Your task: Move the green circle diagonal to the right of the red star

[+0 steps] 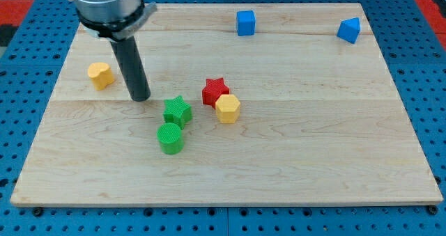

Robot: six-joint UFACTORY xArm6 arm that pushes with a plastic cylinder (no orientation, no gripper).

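The green circle (170, 138) is a short green cylinder on the wooden board, left of centre. A green star (178, 111) sits just above it, nearly touching. The red star (215, 91) lies up and to the right of the green circle. A yellow hexagon (227, 108) touches the red star's lower right side. My tip (141, 97) rests on the board to the upper left of the green circle and left of the green star, apart from both.
A yellow block (101, 75) lies at the view's left. A blue cube (245, 23) sits at the top centre and another blue block (349, 30) at the top right. The board (334, 159) ends in an edge on all sides.
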